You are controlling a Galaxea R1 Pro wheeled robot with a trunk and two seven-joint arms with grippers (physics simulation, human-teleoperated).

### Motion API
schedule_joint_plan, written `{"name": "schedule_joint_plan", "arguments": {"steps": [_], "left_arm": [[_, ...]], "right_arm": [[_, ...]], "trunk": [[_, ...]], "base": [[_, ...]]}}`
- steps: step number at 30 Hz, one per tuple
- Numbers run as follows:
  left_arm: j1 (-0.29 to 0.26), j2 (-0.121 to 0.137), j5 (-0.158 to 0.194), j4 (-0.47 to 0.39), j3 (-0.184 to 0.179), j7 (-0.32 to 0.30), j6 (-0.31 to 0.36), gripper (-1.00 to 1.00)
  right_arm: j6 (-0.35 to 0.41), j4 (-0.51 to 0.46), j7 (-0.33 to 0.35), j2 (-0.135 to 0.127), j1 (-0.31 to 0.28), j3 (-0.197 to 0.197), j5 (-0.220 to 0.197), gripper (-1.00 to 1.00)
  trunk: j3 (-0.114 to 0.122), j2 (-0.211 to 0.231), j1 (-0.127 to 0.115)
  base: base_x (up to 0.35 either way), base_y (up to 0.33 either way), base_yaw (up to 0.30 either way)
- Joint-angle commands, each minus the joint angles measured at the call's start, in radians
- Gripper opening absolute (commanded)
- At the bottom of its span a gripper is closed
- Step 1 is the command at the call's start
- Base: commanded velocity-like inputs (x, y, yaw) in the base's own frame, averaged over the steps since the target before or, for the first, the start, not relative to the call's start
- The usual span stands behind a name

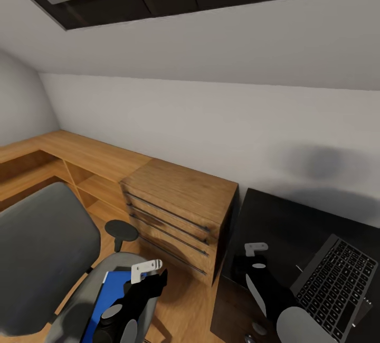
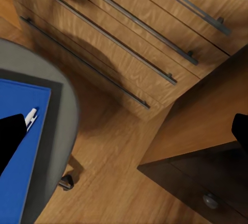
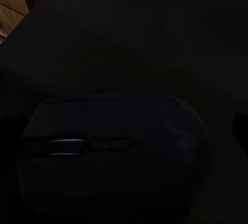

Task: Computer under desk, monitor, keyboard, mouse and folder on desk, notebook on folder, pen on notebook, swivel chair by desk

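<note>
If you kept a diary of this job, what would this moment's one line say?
left gripper: over blue folder on swivel chair | right gripper: above mouse on desk | keyboard: on desk

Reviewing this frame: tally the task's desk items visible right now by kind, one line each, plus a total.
Folder: 1, blue, on the swivel chair seat
Pen: 1, white, lying on the folder
Mouse: 1, dark, on the black desk
Keyboard: 1, on the desk
Total: 4
</note>
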Motion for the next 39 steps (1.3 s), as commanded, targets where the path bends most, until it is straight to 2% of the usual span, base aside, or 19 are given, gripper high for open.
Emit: {"name": "schedule_joint_plan", "arguments": {"steps": [1,14,18,20,27,31,33,34,37,39], "left_arm": [[-0.001,0.000,0.010,-0.001,-0.001,0.009,0.003,1.00],[-0.001,0.000,0.010,-0.001,0.000,0.009,0.003,1.00],[-0.001,0.000,0.010,-0.001,0.000,0.009,0.003,1.00],[-0.001,0.000,0.010,0.000,0.000,0.009,0.003,1.00],[-0.001,0.000,0.009,0.002,0.000,0.009,0.002,1.00],[-0.001,0.000,0.008,0.003,0.001,0.009,0.002,1.00],[-0.001,0.000,0.008,0.003,0.001,0.009,0.002,1.00],[-0.001,0.000,0.008,0.003,0.001,0.009,0.002,1.00],[-0.001,0.000,0.007,0.003,0.002,0.009,0.002,1.00],[-0.001,0.000,0.007,0.003,0.002,0.009,0.002,1.00]], "right_arm": [[0.009,-0.002,-0.002,0.000,0.000,0.002,0.008,1.00],[0.003,-0.013,-0.001,0.001,0.000,0.005,0.007,1.00],[0.003,-0.055,-0.001,0.003,0.000,0.006,0.007,1.00],[0.008,-0.127,-0.001,0.007,0.003,0.006,0.006,1.00],[0.010,-0.173,-0.001,0.007,0.006,0.006,0.004,1.00],[0.044,-0.282,-0.001,0.008,0.022,0.006,0.004,1.00],[0.112,-0.384,-0.001,0.009,0.064,0.007,0.002,1.00],[0.161,-0.470,-0.001,0.010,0.102,0.008,0.000,1.00],[0.227,-0.609,-0.001,0.013,0.163,0.009,-0.002,1.00],[0.254,-0.654,0.000,0.017,0.183,0.009,-0.003,1.00]], "trunk": [[-0.001,-0.001,0.000],[-0.001,-0.001,0.000],[-0.001,-0.001,0.000],[-0.001,-0.001,0.000],[-0.001,-0.001,0.000],[-0.001,-0.001,0.000],[-0.001,-0.001,0.000],[-0.001,-0.001,0.000],[-0.001,-0.001,0.000],[-0.001,-0.001,0.000]], "base": [[0.000,0.000,0.000],[0.000,0.000,0.000],[0.000,0.000,0.000],[0.000,0.000,0.000],[0.000,0.000,0.000],[0.000,0.000,0.000],[0.000,0.000,0.000],[0.000,0.000,0.000],[0.000,0.000,0.000],[0.000,0.000,0.000]]}}
